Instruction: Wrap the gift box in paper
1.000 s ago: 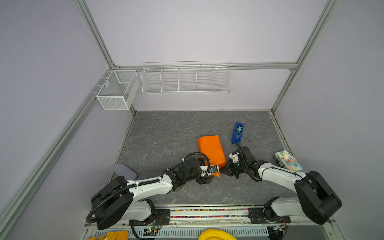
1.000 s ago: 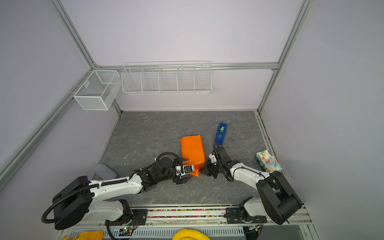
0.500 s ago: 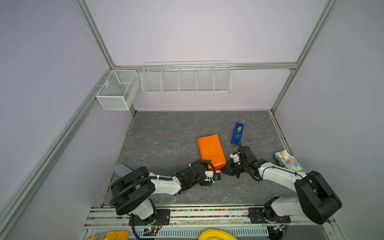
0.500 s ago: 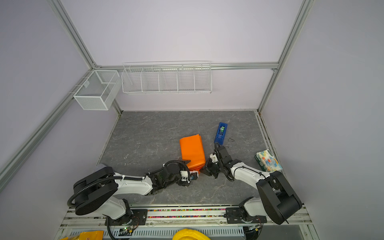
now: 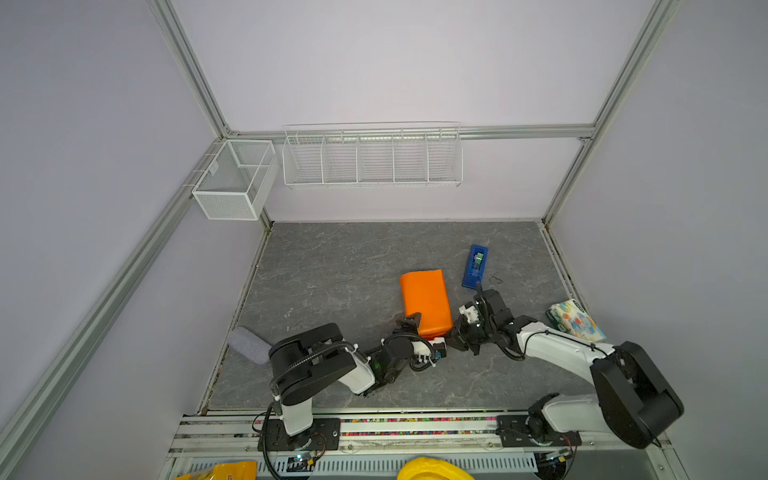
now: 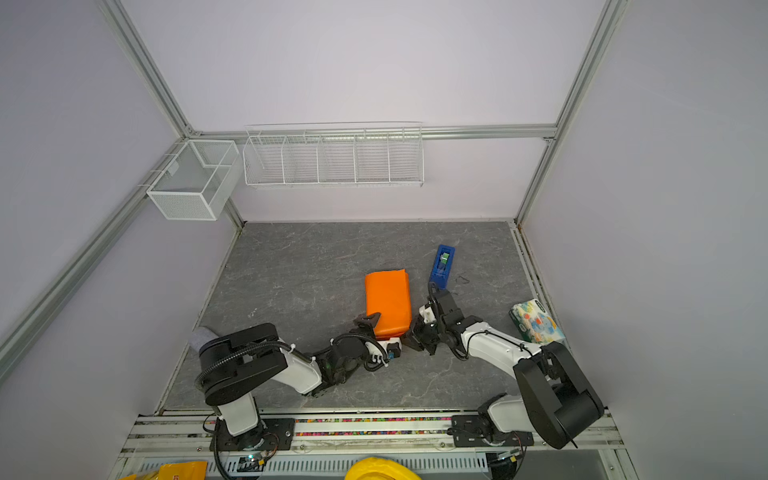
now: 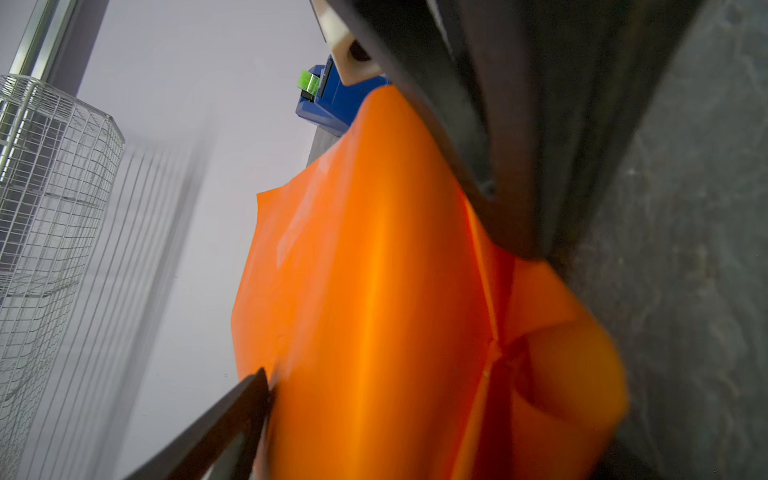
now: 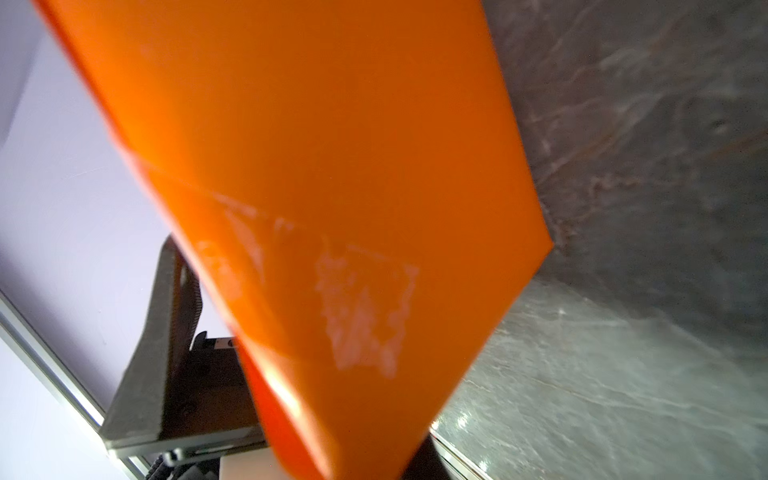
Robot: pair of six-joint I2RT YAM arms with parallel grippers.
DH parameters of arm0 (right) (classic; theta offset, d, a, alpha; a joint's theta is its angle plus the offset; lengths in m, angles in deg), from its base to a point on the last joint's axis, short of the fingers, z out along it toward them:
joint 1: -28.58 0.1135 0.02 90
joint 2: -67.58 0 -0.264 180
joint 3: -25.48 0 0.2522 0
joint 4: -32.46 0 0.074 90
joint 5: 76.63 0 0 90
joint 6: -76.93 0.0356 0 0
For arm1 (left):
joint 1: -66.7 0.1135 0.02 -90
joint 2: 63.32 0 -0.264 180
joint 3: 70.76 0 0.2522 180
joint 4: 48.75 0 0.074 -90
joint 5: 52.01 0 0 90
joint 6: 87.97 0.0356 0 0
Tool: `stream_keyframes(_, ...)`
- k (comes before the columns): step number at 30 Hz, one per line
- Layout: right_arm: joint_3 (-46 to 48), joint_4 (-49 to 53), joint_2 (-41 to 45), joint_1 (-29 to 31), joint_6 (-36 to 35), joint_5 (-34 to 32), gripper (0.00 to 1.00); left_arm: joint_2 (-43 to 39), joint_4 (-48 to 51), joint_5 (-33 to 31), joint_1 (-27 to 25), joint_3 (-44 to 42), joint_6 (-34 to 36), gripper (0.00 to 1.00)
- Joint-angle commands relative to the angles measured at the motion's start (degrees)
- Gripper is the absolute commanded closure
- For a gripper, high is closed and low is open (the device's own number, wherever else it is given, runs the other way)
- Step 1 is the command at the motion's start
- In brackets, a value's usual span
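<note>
The paper [image 5: 424, 302] [image 6: 387, 302] lies folded into an orange parcel in the middle of the table. The gift box is hidden inside it. My left gripper [image 5: 424, 334] is open at the parcel's near end, its jaws straddling that end. One of its fingers [image 7: 232, 415] [image 8: 174, 316] rests against the parcel's side. My right gripper [image 5: 457, 332] [image 7: 513, 237] is shut at the near right corner, where a loose fold of the paper [image 7: 548, 316] runs into its tip. Clear tape [image 8: 361, 307] shows on the paper [image 8: 332, 145].
A blue tape dispenser [image 5: 475, 266] [image 6: 443, 266] lies just beyond the right arm. A patterned packet [image 5: 575, 320] sits at the right edge, and a grey roll [image 5: 249, 345] at the left edge. Wire baskets [image 5: 372, 156] hang on the back wall.
My left arm has folded back toward its base, and its gripper now sits low at the parcel's near end. The right gripper has stayed at the near right corner.
</note>
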Motion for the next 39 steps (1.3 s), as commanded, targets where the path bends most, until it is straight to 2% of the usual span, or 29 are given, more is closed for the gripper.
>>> stream_keyframes(1, -0.9, 2.9, 0.2, -0.5, -1.2, -0.1, 0.89, -1.9, 1.7, -0.4, -0.2, 0.6, -2.0, 0.09)
stream_keyframes(9, -1.4, 3.9, 0.3, -0.8, -1.9, -0.5, 0.89, -3.3, 8.3, 1.2, 0.1, 1.8, -4.0, 0.18)
stream_keyframes(20, -2.8, 9.8, 4.0, -0.8, -6.2, -4.7, 0.82, -8.4, 18.8, 6.0, 2.3, 3.9, -9.7, 0.31)
stream_keyframes(27, 0.0, 2.7, 4.8, 0.7, -6.0, -5.7, 0.80, -9.6, 21.1, 7.8, 3.7, 4.2, -12.0, 0.35)
stream_keyframes(39, -2.3, -9.5, -4.4, 2.3, -3.9, -7.0, 0.84, -10.6, 24.9, 9.2, 5.2, 5.1, -15.8, 0.38)
